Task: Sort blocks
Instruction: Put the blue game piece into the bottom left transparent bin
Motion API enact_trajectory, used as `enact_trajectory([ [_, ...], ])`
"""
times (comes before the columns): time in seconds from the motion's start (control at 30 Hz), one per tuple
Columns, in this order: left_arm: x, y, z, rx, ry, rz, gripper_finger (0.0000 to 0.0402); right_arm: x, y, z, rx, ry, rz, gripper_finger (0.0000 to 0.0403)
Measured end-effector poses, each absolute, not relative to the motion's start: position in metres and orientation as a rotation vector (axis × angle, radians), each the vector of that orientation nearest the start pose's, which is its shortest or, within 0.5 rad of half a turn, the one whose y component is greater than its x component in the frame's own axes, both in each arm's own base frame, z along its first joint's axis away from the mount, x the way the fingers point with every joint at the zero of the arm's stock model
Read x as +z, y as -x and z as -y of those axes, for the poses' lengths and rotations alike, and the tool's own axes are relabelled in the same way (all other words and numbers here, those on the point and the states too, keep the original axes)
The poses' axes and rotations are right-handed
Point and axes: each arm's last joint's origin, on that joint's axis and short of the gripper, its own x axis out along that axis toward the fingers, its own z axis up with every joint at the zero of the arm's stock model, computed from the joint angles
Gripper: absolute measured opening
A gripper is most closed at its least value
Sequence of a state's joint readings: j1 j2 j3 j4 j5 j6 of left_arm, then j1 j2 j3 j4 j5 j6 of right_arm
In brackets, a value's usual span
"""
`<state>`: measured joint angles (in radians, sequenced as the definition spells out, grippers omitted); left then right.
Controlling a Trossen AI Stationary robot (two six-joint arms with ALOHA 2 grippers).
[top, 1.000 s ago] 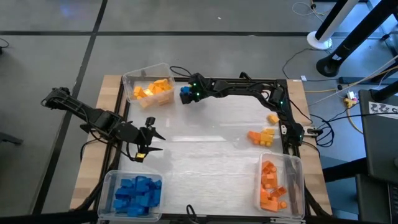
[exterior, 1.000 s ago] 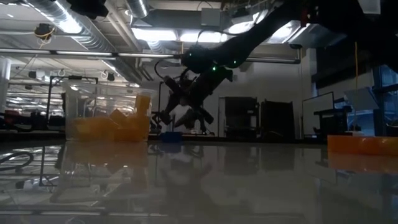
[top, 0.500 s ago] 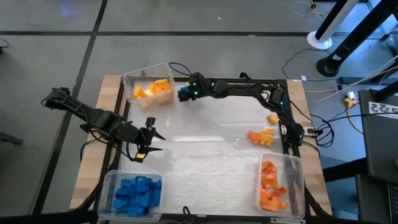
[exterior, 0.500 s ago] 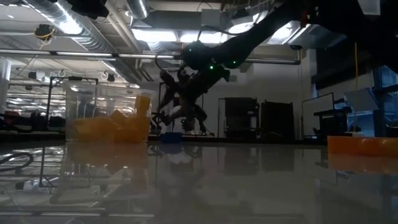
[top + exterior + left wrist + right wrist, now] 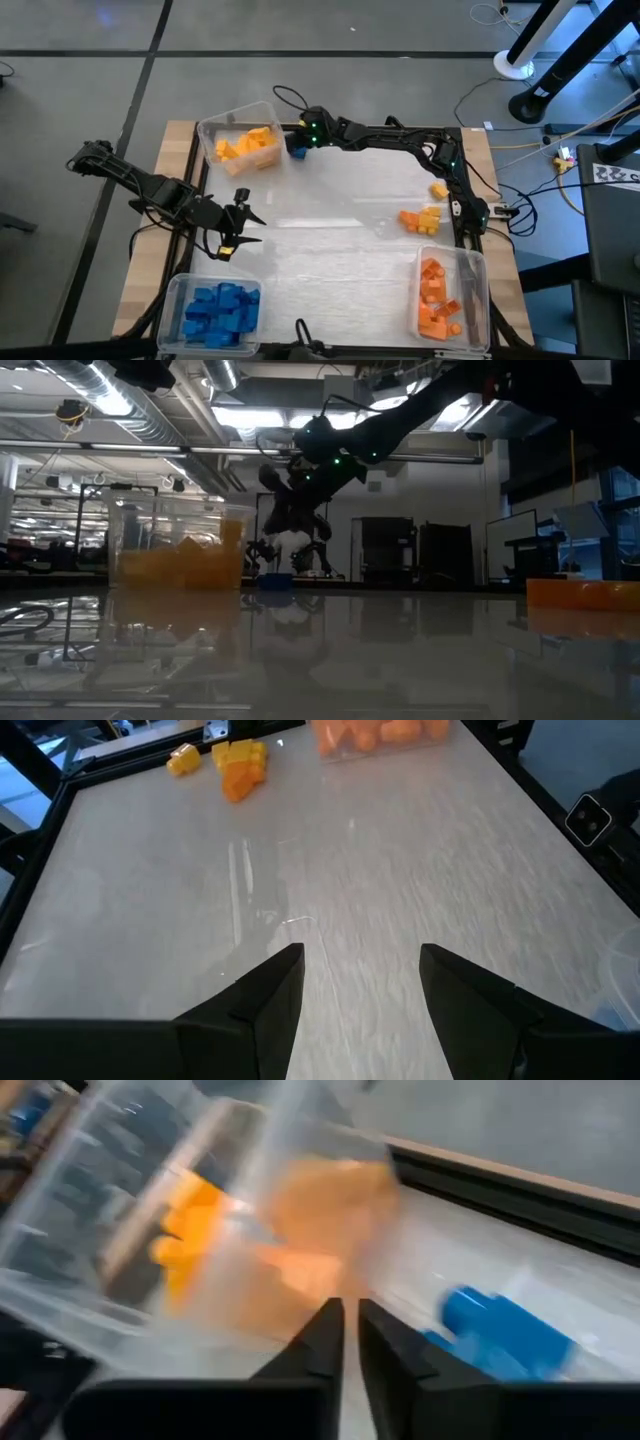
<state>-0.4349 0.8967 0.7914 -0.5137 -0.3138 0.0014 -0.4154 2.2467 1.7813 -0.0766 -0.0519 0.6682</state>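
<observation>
- Our right hand [image 5: 296, 140] is at the far edge of the tabletop [image 5: 330, 240], just beside the clear bin of yellow and orange blocks [image 5: 238, 136]. Its wrist view shows the two fingers nearly pressed together with nothing between them.
- The blue block [image 5: 505, 1330] lies on the tabletop beside those fingers, not between them, close to the bin wall. In the low view it sits flat [image 5: 276, 582] under the arm. We judge that the pinch missed it.
- To do this step well, we would spread the fingers again, shift sideways until the block sits squarely in the gap, then come down and close. The bin wall is near, so we should approach from the open side and avoid nudging the bin.
- Once the block is gripped, lift clear before travelling; the bin of blue blocks [image 5: 213, 309] is at the near left corner, well apart from here.
- Our left hand [image 5: 360, 982] hangs over bare tabletop on the left side, fingers spread and empty. It could take a handover, or wait.
- A few loose orange and yellow blocks [image 5: 422, 217] remain near the right edge, above the bin of orange blocks [image 5: 452, 295].
- The risk is pushing the blue block against the bin while closing.
</observation>
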Motion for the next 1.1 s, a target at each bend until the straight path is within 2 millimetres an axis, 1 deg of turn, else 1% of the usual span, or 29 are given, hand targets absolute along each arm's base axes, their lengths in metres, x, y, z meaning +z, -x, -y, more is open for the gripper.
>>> enact_trajectory([
  [0.07, 0.288, -0.17, 0.069, -0.118, -0.227, -0.576, 0.0188, 0.2, -0.468, 0.207, -0.553, -0.762, -0.432, 0.0018],
  [0.13, 0.288, -0.17, 0.069, -0.118, -0.23, -0.576, 0.0188, 0.198, -0.466, 0.208, -0.562, -0.748, -0.456, 0.0005],
  [0.3, 0.288, -0.17, 0.069, -0.124, -0.251, -0.574, 0.0188, 0.194, -0.467, 0.209, -0.575, -0.756, -0.452, 0.0012],
  [0.47, 0.288, -0.17, 0.069, -0.125, -0.251, -0.574, 0.0188, 0.194, -0.467, 0.209, -0.574, -0.756, -0.45, 0.0004],
  [0.57, 0.289, -0.17, 0.069, -0.124, -0.251, -0.572, 0.0188, 0.194, -0.468, 0.208, -0.571, -0.749, -0.454, 0.0005],
  [0.63, 0.29, -0.171, 0.069, -0.121, -0.245, -0.56, 0.0188, 0.194, -0.468, 0.207, -0.536, -0.76, -0.457, 0.0007],
  [0.73, 0.292, -0.173, 0.068, -0.109, -0.232, -0.531, 0.0188, 0.197, -0.47, 0.205, -0.428, -0.763, -0.459, 0.0007],
  [0.83, 0.294, -0.175, 0.064, -0.079, -0.221, -0.511, 0.0188, 0.211, -0.471, 0.204, -0.341, -0.675, -0.419, 0.0007],
  [0.97, 0.297, -0.18, 0.054, -0.02, -0.206, -0.487, 0.0188, 0.246, -0.465, 0.201, -0.317, -0.572, -0.332, 0.0007],
  [1.1, 0.299, -0.188, 0.036, 0.072, -0.2, -0.464, 0.0186, 0.286, -0.453, 0.196, -0.291, -0.488, -0.259, 0.0007],
])
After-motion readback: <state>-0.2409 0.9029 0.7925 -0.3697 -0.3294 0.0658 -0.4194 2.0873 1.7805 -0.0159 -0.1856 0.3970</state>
